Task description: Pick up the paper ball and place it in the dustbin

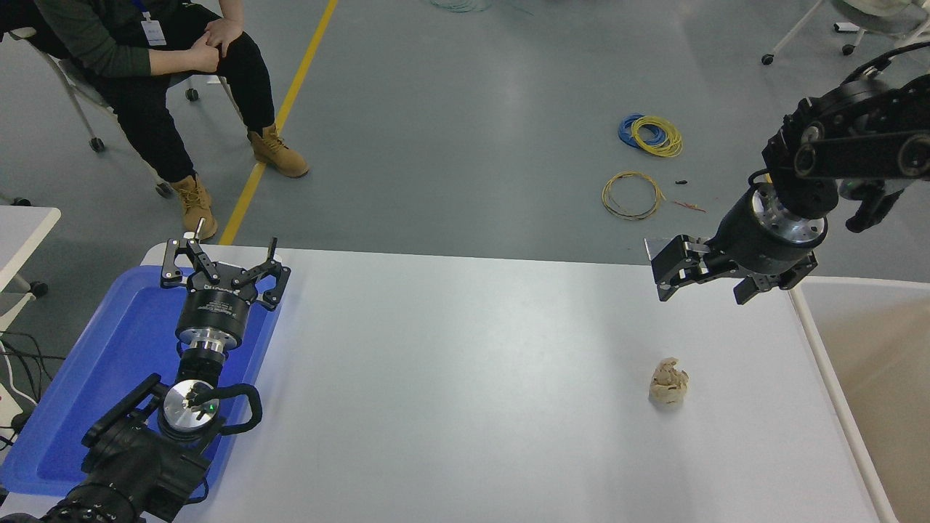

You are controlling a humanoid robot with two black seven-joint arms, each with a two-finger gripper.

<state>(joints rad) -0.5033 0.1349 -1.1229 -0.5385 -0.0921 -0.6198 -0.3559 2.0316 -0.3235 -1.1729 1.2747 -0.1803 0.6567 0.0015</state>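
The paper ball (669, 381), a small beige wrinkly wad, lies on the white table (465, 378) towards the right. My right gripper (703, 289) hangs open and empty above the table's far right edge, up and slightly right of the ball, well apart from it. The dustbin (829, 378), with an off-white rim and tan inner walls, stands against the table's right side, just right of the ball. My left gripper (222, 263) is parked open and empty over the blue tray at the lower left.
A shallow blue tray (109, 363) lies on the table's left end under the left arm. A person sits on a chair (69, 80) beyond the far left corner. Coils of wire (650, 134) lie on the floor behind the table.
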